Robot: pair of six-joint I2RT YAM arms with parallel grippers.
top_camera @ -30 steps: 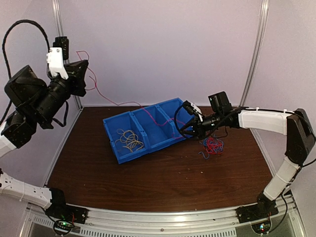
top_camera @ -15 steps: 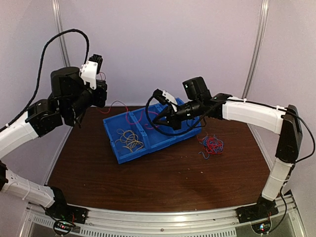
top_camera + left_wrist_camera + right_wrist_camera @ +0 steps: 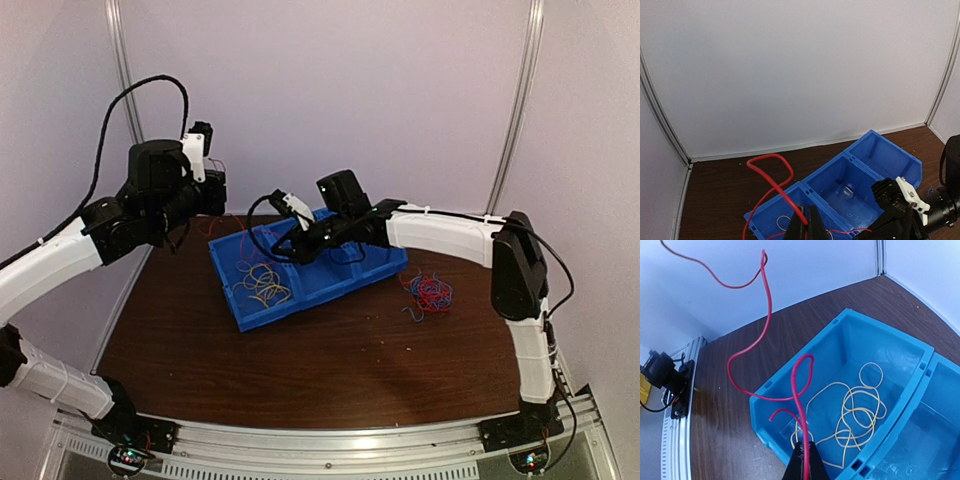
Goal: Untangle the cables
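White-walled booth, brown table point(image 3: 330, 370). Left gripper point(image 3: 807, 224) and right gripper point(image 3: 803, 460) are each clamped on one red cable point(image 3: 797, 407), probably to carry it slack to the blue bin point(image 3: 865, 340). Yellow cables point(image 3: 860, 407) lie under the right jaws. The red-blue tangle point(image 3: 428, 292) lies well apart from both.

Red cable point(image 3: 769, 157) runs off bottom edge, bin point(image 3: 875, 335) cropped

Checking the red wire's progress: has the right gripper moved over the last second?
Yes. The right gripper, shut on the red wire, has travelled left along the blue bin, from its right end toward the yellow wires.
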